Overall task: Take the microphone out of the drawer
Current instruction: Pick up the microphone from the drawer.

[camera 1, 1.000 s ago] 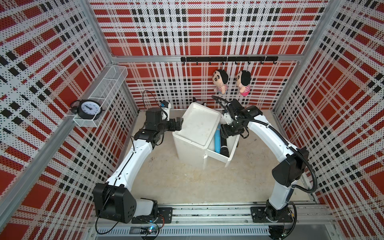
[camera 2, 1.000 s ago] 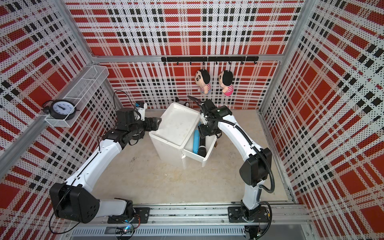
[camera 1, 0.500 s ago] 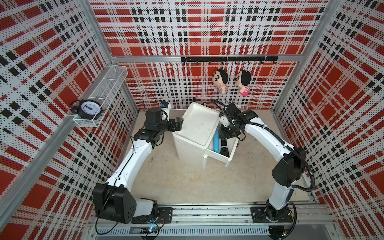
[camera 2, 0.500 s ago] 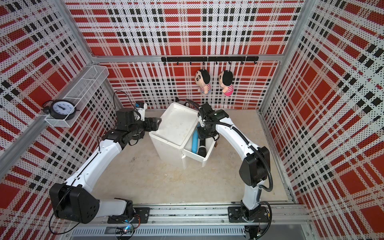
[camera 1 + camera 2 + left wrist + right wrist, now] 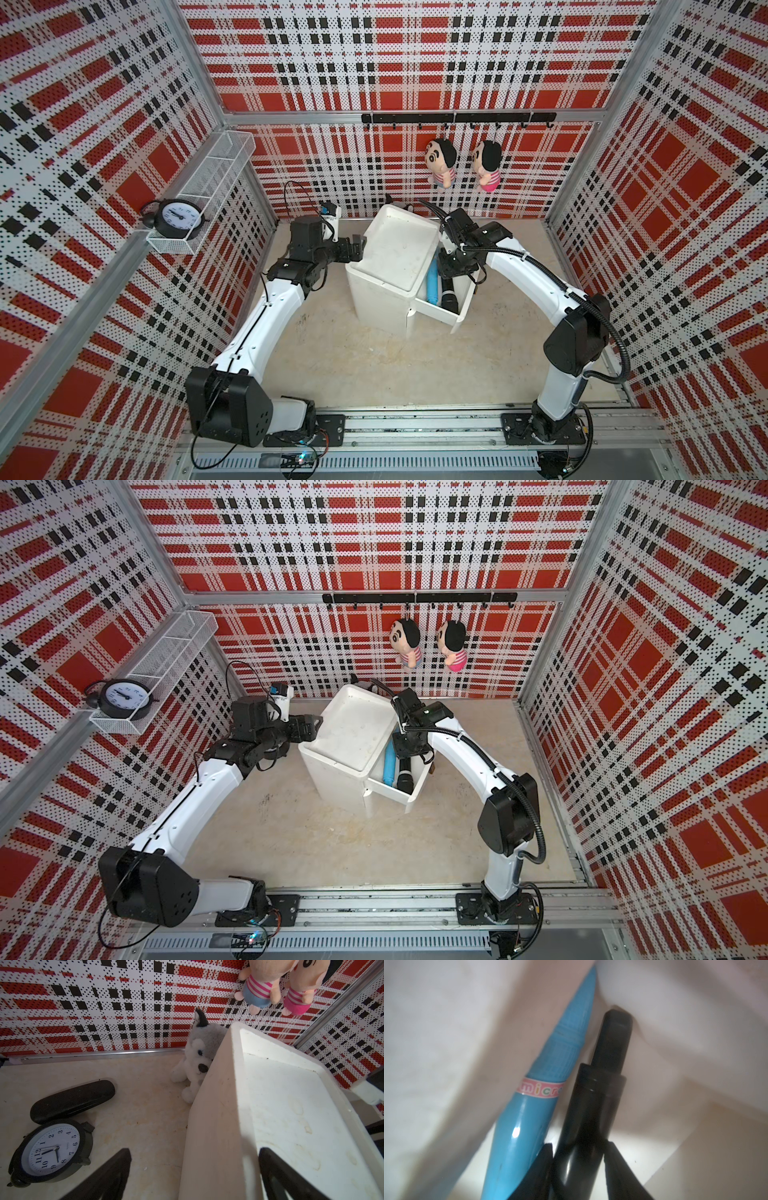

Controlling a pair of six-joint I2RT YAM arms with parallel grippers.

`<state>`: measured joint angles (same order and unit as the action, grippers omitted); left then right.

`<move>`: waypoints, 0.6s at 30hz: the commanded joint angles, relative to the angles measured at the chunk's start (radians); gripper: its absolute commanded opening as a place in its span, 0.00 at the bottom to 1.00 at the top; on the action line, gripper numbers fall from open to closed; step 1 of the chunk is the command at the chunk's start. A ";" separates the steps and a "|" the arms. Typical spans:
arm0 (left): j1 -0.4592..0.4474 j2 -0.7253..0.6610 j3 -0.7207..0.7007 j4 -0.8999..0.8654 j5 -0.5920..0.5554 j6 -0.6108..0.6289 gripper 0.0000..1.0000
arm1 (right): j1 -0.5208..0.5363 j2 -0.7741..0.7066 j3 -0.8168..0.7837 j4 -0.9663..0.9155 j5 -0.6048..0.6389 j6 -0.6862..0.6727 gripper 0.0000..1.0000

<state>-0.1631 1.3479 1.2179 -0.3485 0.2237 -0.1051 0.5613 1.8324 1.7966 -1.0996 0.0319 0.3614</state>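
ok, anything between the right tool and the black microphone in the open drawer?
Nothing visible. The right tool straddles the black cylindrical microphone; the blue plastic toy microphone lies alongside, outside the fingers. Above the open white drawer looks clear.

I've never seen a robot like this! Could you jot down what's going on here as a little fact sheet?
Drawer: pulled open from the white plastic cabinet
Contents: black cylindrical microphone beside a blue plastic toy microphone
Right gripper: closing on the black microphone, inside the drawer
Left gripper: open, straddling the cabinet's top edge
Microphone removed: not yet
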 commanded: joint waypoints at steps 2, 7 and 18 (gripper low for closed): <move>0.011 -0.027 -0.004 0.002 0.003 -0.003 0.98 | 0.017 0.043 -0.023 0.027 0.104 -0.021 0.32; 0.013 -0.025 -0.003 0.002 0.003 -0.005 0.98 | 0.030 0.039 -0.016 0.017 0.163 -0.013 0.26; 0.013 -0.025 -0.003 0.002 0.008 -0.007 0.98 | 0.038 0.013 -0.041 0.008 0.222 0.030 0.52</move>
<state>-0.1619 1.3472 1.2179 -0.3485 0.2279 -0.1070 0.6022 1.8492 1.7832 -1.0912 0.2073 0.3893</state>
